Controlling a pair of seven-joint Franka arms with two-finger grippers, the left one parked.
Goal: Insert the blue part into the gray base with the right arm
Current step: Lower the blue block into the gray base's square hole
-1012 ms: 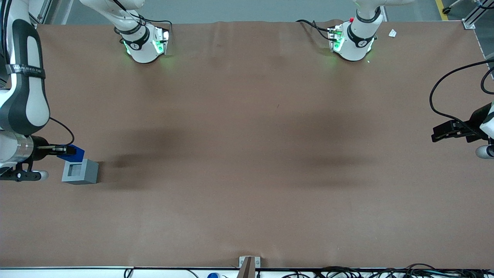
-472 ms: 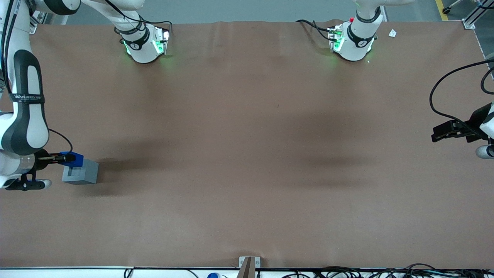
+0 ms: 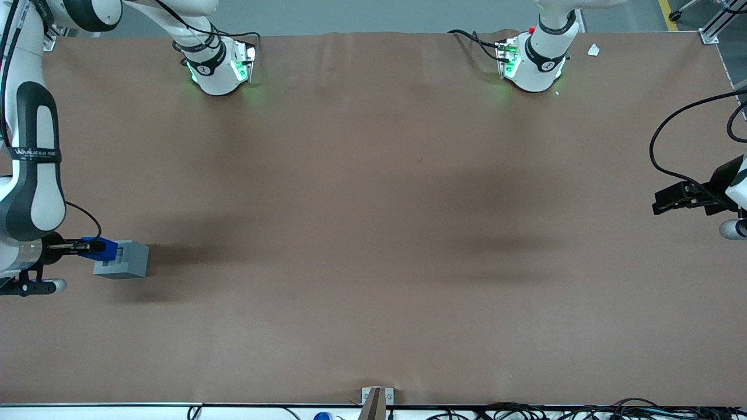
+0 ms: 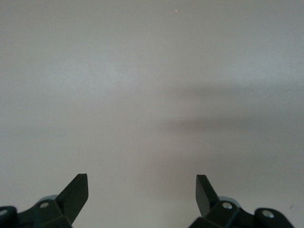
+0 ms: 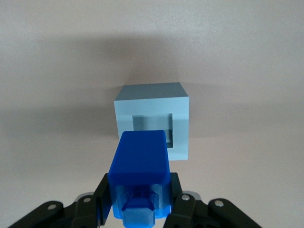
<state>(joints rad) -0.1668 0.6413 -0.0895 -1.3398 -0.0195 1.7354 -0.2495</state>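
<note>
Blue part [image 5: 140,166] sits clamped between the fingers of the right arm's gripper [image 3: 87,248], hovering over the near edge of the gray base [image 3: 125,261]. Grasp looks done; lowering it into the square recess [image 5: 154,127] remains.

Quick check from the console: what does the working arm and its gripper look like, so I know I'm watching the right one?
The right arm is white with rounded black panels and a black band bearing white lettering. A thin black cable loops from its wrist. A silver collar joins it to the black two-finger gripper, which is held above the base at the working arm's end of the table. Its jaws are slim and black.
</note>
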